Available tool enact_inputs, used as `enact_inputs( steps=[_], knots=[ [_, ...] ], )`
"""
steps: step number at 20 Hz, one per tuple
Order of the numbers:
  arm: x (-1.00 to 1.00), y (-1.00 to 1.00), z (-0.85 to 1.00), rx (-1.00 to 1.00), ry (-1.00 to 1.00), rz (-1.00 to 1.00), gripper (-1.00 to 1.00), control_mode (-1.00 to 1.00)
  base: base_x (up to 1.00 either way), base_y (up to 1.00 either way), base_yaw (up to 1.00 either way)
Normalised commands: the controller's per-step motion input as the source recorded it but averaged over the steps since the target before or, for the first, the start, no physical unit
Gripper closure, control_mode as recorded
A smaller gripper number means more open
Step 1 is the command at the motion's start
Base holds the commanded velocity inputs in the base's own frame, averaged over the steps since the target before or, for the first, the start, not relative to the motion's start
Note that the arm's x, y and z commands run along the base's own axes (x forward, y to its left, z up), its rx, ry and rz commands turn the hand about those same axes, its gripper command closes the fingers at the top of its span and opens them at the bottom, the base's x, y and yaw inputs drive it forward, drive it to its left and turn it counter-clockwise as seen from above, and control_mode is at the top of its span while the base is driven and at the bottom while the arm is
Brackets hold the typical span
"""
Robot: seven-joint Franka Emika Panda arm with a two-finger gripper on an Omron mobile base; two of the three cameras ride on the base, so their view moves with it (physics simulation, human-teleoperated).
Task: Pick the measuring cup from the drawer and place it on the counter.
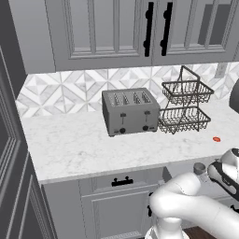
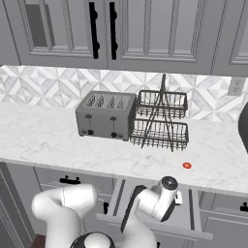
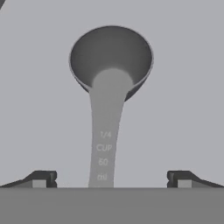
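Nearest of all, in the hand view, the two dark fingertips of the tool stand wide apart at the bottom, one at 7 o'clock and one at 5 o'clock, and nothing is held between them. The handle of the measuring cup runs straight down between them without touching either. It carries the marks "1/4 CUP" and "60 ml". The round bowl lies toward 12 o'clock, flat on the plain pale grey floor of the drawer.

From the right base view, the white arm bends down in front of the cabinets, and its hand reaches into the pulled-out drawer below the thick pale edge of the tabletop. In the left base view a bit of the cup's grey bowl peeks out just left of the wrist, at about 4 o'clock in the picture.

On the marbled tabletop the grey four-slot toaster sits near the backsplash. At its 3 o'clock, just beside it, stands a two-tier wire basket rack. A tiny red disc lies alone toward the front edge, at about 5 o'clock from the rack. Grey wall cabinets with long black handles hang above.
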Motion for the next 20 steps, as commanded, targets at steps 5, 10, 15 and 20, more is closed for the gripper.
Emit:
enact_inputs(
  steps=[5,10,15,20],
  knots=[
    [0.01,0.17,-0.04,-0.01,0.00,0.00,-1.00,-1.00,0.00,0.00,0.00],
    [0.16,0.00,-0.02,0.00,0.00,0.00,-1.00,-1.00,0.00,0.00,0.00],
    [0.09,-0.04,-0.16,0.00,0.00,0.00,-1.00,-1.00,0.00,0.00,0.00],
    [0.00,-0.09,-0.23,0.00,0.00,0.00,1.00,-1.00,0.00,0.00,0.00]
  ],
)
